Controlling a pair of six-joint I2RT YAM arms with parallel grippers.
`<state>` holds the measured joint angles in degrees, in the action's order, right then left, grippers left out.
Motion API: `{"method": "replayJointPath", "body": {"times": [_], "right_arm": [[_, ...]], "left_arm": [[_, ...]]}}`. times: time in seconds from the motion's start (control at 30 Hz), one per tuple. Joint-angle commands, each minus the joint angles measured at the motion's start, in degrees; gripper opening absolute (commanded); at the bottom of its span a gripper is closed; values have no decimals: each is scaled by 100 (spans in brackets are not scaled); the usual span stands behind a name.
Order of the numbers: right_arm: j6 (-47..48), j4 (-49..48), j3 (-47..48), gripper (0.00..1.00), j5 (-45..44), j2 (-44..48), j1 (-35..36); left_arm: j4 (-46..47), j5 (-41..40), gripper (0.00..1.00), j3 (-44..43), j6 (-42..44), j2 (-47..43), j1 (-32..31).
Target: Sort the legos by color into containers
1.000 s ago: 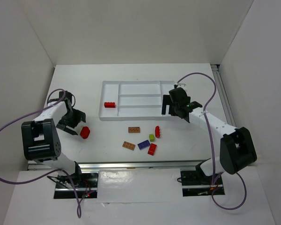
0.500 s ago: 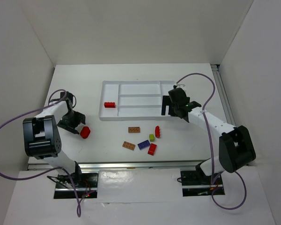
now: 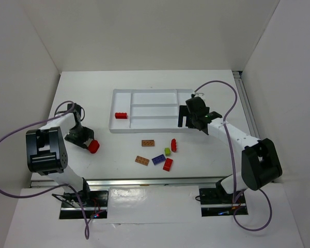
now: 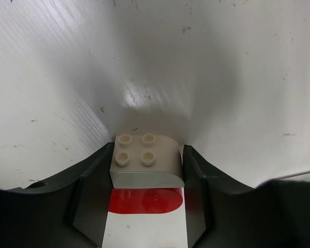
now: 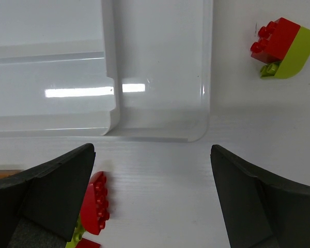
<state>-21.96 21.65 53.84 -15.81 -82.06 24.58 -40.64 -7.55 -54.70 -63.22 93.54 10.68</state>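
Observation:
My left gripper [image 3: 86, 141] is at the table's left, shut on a cream brick [image 4: 144, 163] that is stacked on a red curved brick [image 3: 94, 146]; both fingers press the cream brick's sides in the left wrist view. My right gripper [image 3: 188, 123] is open and empty, just off the front right corner of the white tray [image 3: 144, 127]. One red brick [image 3: 121, 115] lies in the tray's left section. On the table lie two brown bricks [image 3: 148, 143], a blue-purple one [image 3: 158, 159], a lime one [image 3: 167, 151] and red ones [image 3: 168, 164].
In the right wrist view, the tray corner [image 5: 196, 132] is ahead, a red curved brick [image 5: 95, 206] lies by my left finger, and a red and lime brick [image 5: 281, 44] lies at the upper right. White walls enclose the table.
My left gripper has moved toward the red and cream brick and closed around it. The right arm has shifted only slightly.

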Motion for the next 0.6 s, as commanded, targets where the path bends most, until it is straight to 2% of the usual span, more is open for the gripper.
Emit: {"method": "replayJointPath", "body": {"times": [0.0, 0.07, 0.1, 0.13, 0.17, 0.33, 0.37, 0.43, 0.47, 0.57], "right_arm": [[60, -126, 74, 100, -18, -20, -32], [60, -126, 74, 100, 34, -20, -32], [60, -126, 126, 100, 34, -20, -32], [112, -126, 126, 100, 34, -20, -32], [113, -65, 178, 100, 156, -20, -32], [437, -64, 644, 100, 1157, 146, 108], [490, -325, 645, 100, 1481, 303, 109], [351, -782, 645, 100, 1581, 471, 257], [228, -1333, 645, 100, 1921, 524, 258], [-54, -2363, 855, 100, 2712, 351, 451]], "left_arm": [[-5, -9, 42, -49, 55, -116, 22], [-58, 113, 29, -259, 134, -256, 22], [-110, 383, 19, -383, 343, -309, 22], [-111, 525, 3, -558, 459, -371, -100], [-337, 657, 0, -977, 599, -371, -205], [-646, 711, 0, -2158, 872, -371, -1127], [-647, 816, 0, -2412, 873, -371, -1225], [-577, 949, 0, -2598, 873, -423, -1575], [-524, 949, 0, -2651, 873, -424, -1708], [-383, 896, 0, -2992, 750, -302, -2157]]}}
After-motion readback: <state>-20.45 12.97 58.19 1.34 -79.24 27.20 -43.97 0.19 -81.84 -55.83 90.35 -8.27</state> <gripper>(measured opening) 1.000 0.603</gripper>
